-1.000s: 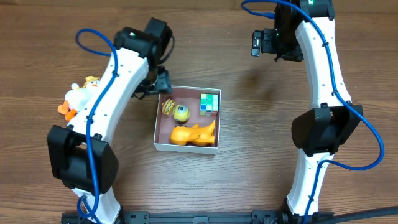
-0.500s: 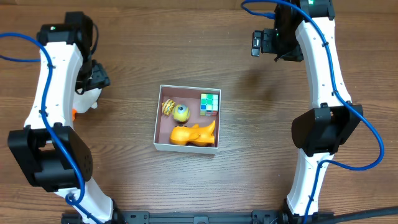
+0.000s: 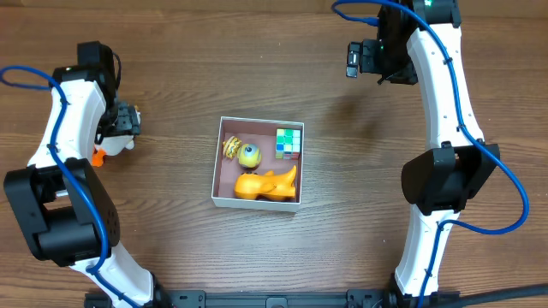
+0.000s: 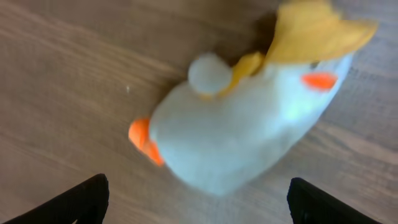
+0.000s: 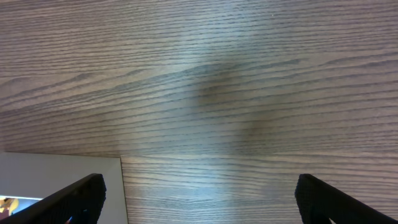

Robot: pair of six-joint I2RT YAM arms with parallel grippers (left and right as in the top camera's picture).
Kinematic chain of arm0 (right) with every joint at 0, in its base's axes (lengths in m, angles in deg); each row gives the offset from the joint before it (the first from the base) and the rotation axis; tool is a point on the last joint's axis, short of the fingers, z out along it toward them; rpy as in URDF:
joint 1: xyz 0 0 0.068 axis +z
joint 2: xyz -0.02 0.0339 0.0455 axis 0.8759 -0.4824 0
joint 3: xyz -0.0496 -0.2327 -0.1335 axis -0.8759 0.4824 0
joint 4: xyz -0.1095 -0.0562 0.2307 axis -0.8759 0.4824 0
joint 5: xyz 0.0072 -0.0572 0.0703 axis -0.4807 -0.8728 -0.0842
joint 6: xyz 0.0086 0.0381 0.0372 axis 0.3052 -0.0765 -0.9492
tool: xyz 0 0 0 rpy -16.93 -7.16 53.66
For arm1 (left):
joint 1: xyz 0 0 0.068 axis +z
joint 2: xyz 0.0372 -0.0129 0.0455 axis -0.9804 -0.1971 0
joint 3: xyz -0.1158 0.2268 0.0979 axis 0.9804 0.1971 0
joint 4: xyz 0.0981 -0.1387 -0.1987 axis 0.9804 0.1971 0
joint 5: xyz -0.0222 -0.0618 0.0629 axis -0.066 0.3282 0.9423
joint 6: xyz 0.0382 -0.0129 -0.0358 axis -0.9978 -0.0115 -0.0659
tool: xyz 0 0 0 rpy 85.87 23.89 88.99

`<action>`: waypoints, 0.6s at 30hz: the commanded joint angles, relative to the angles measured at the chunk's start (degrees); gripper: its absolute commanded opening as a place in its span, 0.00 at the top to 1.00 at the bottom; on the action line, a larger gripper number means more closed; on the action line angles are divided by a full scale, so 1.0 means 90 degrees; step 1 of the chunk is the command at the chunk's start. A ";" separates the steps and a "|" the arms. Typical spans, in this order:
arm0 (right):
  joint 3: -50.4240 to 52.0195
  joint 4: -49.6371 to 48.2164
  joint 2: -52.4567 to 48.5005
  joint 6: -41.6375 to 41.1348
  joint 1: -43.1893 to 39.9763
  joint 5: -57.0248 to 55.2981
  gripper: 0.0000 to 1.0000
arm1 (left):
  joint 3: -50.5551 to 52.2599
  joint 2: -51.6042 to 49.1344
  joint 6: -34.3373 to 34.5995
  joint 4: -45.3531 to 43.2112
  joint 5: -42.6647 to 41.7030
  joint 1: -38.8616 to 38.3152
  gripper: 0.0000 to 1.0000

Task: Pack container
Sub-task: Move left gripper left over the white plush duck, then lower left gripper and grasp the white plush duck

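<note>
Brown wood grain covers the surface (image 3: 342,231), and the container (image 3: 216,175) is set near its middle, between the two arms and slightly askew. Bare wood is left open along all four of its white walls, with the widest stretch on the right. Inside it, a coloured cube (image 3: 288,143) is lodged in the far right corner. An orange toy (image 3: 265,184) is laid along the near wall, and a yellow round toy (image 3: 249,156) and a small burger-like piece (image 3: 230,146) are kept toward the far left.

A white plush duck (image 3: 116,144) with a yellow hat is seen lying outside, well to the left of the container. The left end effector (image 3: 124,120) is held just above it. In the blurred wrist view its fingers (image 4: 87,199) are spread wide to either side of the plush, released and clamping nothing.

The right end effector (image 3: 364,58) is likewise released, poised over bare wood beyond the container's far right corner. A strip of white wall (image 5: 62,168) is caught at the lower left edge of its wrist view.
</note>
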 commanded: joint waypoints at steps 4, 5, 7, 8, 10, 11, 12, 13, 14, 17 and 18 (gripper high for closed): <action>-0.0138 -0.0032 0.0058 -0.0051 0.0010 -0.0080 0.00 | 0.0027 0.0024 -0.0857 -0.0595 -0.0289 0.0027 0.10; -0.0138 -0.0032 0.0058 -0.0051 0.0010 -0.0080 0.00 | 0.0027 0.0024 -0.0850 -0.0614 -0.0296 0.0027 0.12; -0.0138 -0.0032 0.0058 -0.0051 0.0010 -0.0080 0.00 | 0.0039 0.0024 -0.0840 -0.0610 -0.0296 0.0027 0.18; -0.0138 -0.0032 0.0058 -0.0051 0.0010 -0.0080 0.00 | 0.0078 0.0024 -0.0818 -0.0610 -0.0299 0.0027 0.24; -0.0138 -0.0032 0.0058 -0.0051 0.0010 -0.0080 0.00 | 0.0194 0.0024 -0.0770 -0.0627 -0.0296 0.0027 0.26; -0.0138 -0.0032 0.0058 -0.0051 0.0010 -0.0080 0.00 | 0.0282 0.0024 -0.0743 -0.0661 -0.0299 0.0029 0.26; -0.0138 -0.0032 0.0058 -0.0051 0.0010 -0.0080 0.00 | 0.0381 0.0022 -0.0673 -0.0704 -0.0299 0.0029 0.24; -0.0138 -0.0032 0.0058 -0.0051 0.0010 -0.0080 0.00 | 0.0503 0.0022 -0.0653 -0.0770 -0.0301 0.0029 0.23; -0.0138 -0.0032 0.0058 -0.0051 0.0010 -0.0080 0.00 | 0.0617 0.0022 -0.0656 -0.0855 -0.0299 0.0029 0.22; -0.0138 -0.0032 0.0058 -0.0051 0.0010 -0.0080 0.00 | 0.1122 0.0022 -0.0658 -0.1275 -0.0299 0.0029 0.19; -0.0138 -0.0032 0.0058 -0.0051 0.0010 -0.0080 0.00 | 0.1200 0.0022 -0.0656 -0.1336 -0.0299 0.0029 0.20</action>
